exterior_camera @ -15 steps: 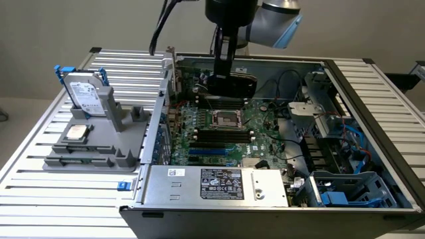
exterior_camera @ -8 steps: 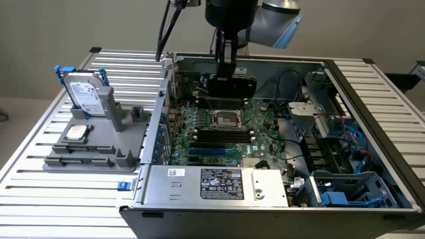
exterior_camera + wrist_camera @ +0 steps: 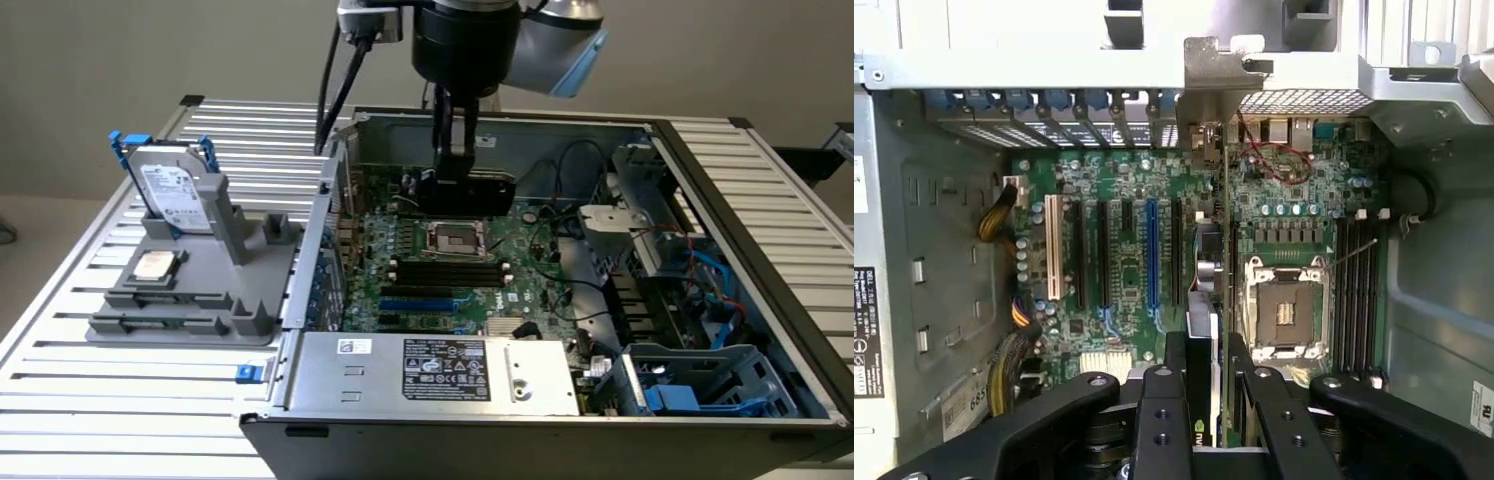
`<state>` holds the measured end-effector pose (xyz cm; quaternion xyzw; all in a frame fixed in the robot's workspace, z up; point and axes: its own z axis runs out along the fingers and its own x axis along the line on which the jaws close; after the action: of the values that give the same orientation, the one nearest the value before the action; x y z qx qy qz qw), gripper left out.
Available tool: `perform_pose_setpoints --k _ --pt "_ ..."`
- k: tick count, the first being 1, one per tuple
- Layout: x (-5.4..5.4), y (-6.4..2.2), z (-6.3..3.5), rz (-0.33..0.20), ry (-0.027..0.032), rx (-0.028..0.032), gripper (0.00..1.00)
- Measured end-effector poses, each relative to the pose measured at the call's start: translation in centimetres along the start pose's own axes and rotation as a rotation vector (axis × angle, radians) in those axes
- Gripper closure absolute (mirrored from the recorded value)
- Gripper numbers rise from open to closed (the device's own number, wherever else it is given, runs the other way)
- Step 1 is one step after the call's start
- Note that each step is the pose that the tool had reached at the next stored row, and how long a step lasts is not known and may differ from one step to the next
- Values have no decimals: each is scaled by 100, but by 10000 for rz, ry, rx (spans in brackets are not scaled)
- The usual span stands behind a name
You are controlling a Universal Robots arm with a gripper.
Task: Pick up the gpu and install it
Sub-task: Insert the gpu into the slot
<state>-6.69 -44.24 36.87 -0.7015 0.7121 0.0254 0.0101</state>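
Note:
The gpu (image 3: 470, 192) hangs edge-down inside the open computer case (image 3: 747, 200), well above the motherboard (image 3: 441, 270) and in front of the CPU socket (image 3: 454, 238). My gripper (image 3: 451, 165) is shut on it from above. In the wrist view the gpu (image 3: 1206, 270) appears edge-on between my two black fingers (image 3: 1176, 360). Its silver end bracket (image 3: 1206, 110) reaches toward the case's rear slot openings. The card lines up between the blue expansion slot (image 3: 1151, 250) and the CPU socket (image 3: 1286, 310). Its lower edge is still clear of the slots.
A grey holder (image 3: 200, 300) on the slatted table at the exterior view's left carries a silver hard drive with a blue frame (image 3: 174, 190) and a small CPU chip (image 3: 156, 265). The power supply (image 3: 441, 368) sits along the case's near edge. Cables and drive cages (image 3: 694, 290) crowd the right side.

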Motion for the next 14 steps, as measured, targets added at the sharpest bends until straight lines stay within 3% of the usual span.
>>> perform_pose_setpoints --k 4,9,14 --pt "104 0 67 -33 -65 -2 74" --pt "168 7 141 -102 -245 -9 74" --pt "244 8 227 -113 -283 -9 74"
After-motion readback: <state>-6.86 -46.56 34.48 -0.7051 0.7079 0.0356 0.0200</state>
